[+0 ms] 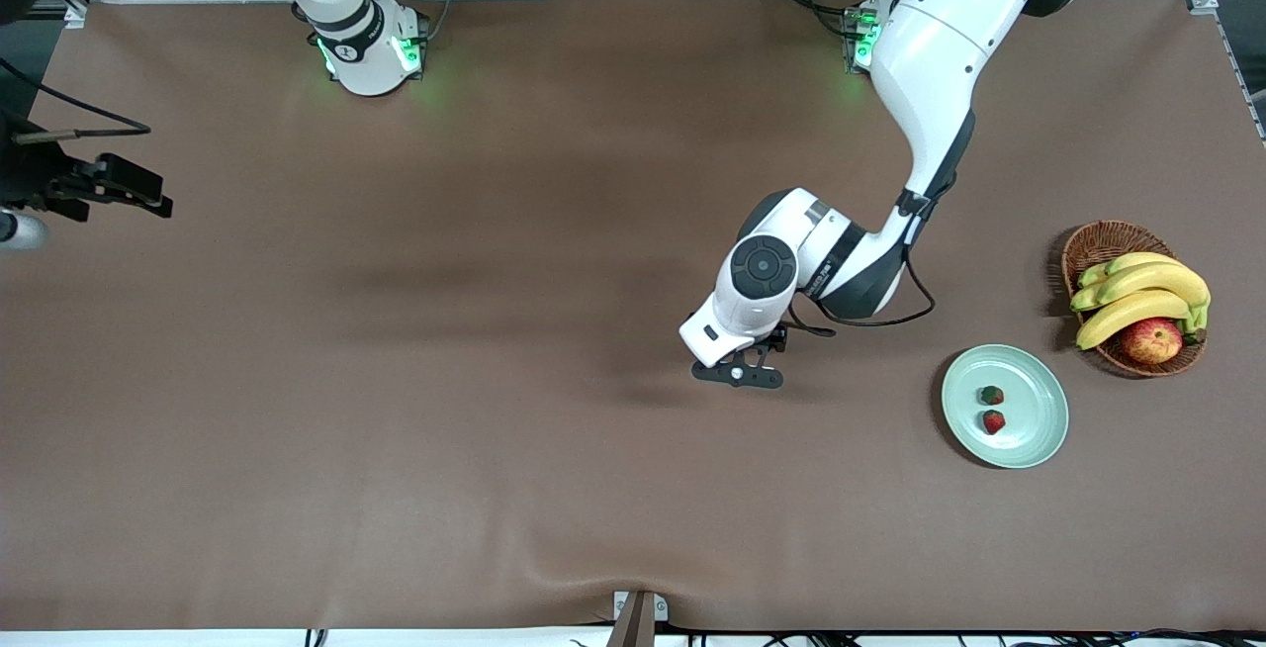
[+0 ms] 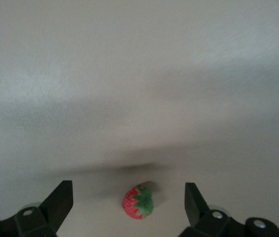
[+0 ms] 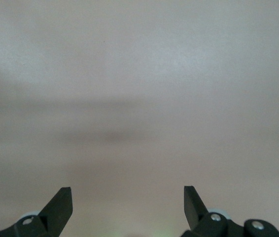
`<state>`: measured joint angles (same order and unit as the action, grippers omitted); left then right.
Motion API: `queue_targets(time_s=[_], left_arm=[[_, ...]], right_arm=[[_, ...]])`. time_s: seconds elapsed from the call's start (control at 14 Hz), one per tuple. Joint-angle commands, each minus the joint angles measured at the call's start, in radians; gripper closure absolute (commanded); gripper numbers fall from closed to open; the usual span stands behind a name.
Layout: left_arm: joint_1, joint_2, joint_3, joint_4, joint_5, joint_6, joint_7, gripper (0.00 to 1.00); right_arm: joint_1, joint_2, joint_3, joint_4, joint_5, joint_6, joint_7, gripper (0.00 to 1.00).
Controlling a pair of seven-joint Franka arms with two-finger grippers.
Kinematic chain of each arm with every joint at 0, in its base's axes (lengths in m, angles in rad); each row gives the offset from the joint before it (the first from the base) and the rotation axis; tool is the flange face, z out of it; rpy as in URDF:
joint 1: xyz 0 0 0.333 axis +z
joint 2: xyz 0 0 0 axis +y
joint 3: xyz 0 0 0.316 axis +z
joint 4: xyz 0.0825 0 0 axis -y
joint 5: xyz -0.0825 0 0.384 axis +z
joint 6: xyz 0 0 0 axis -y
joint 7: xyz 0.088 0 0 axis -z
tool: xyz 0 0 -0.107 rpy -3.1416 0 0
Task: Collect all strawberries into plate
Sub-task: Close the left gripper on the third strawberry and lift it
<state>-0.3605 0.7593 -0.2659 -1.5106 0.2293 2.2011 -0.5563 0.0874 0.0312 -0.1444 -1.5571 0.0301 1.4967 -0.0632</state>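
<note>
2 strawberries (image 1: pixel 992 409) on plate (image 1: pixel 1039 434); L gripper (image 2: pixel 128 210) open over 3rd berry (image 2: pixel 138 202). Next: lower, close. R gripper (image 3: pixel 128 210) open, moving away.

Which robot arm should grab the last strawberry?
Left. The left gripper hangs open right over the last strawberry, jaws either side of it. The right gripper is moving away, seeing only bare table.
</note>
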Motion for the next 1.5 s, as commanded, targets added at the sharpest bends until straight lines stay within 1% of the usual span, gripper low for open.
queue_targets(time_s=[0.0,0.07,0.21,0.43,0.64,0.79,0.86,1.0,1.07,1.29,1.36,1.43], left_arm=[[0.003,0.009,0.000,-0.014,0.025,0.017,-0.016,0.00],[0.005,0.012,0.000,-0.019,0.025,0.028,-0.019,0.00],[0.003,0.017,0.000,-0.039,0.024,0.045,-0.024,0.03],[0.009,0.012,0.000,-0.071,0.024,0.052,-0.025,0.17],[0.003,0.014,-0.001,-0.069,0.019,0.055,-0.039,0.22],[0.003,0.014,-0.001,-0.069,0.012,0.057,-0.039,0.22],[0.003,0.012,-0.001,-0.069,0.010,0.057,-0.040,0.25],[0.005,0.011,-0.001,-0.072,0.010,0.057,-0.045,0.36],[0.005,0.012,-0.001,-0.072,0.010,0.055,-0.047,0.39],[0.002,0.012,-0.003,-0.072,0.010,0.057,-0.066,0.40],[0.002,0.011,-0.003,-0.072,0.010,0.055,-0.070,0.43],[0.002,0.012,-0.004,-0.072,0.008,0.055,-0.071,0.47]], right_arm=[[-0.058,-0.046,0.066,-0.031,-0.021,-0.018,0.074,0.00],[-0.075,-0.051,0.084,-0.031,-0.021,-0.027,0.075,0.00],[-0.086,-0.059,0.086,-0.031,-0.021,-0.035,0.075,0.00],[-0.093,-0.062,0.074,-0.017,-0.022,-0.055,0.077,0.00],[-0.132,-0.062,0.088,-0.014,-0.019,-0.058,0.077,0.00],[-0.129,-0.062,0.080,-0.012,-0.021,-0.069,0.075,0.00],[-0.126,-0.063,0.080,-0.008,-0.025,-0.070,0.075,0.00],[-0.123,-0.062,0.080,0.023,-0.029,-0.069,0.071,0.00],[-0.121,-0.062,0.078,0.031,-0.032,-0.063,0.069,0.00],[-0.126,-0.062,0.082,0.031,-0.032,-0.058,0.066,0.00],[-0.124,-0.062,0.083,0.031,-0.032,-0.058,0.066,0.00],[-0.121,-0.060,0.085,0.031,-0.033,-0.058,0.071,0.00]])
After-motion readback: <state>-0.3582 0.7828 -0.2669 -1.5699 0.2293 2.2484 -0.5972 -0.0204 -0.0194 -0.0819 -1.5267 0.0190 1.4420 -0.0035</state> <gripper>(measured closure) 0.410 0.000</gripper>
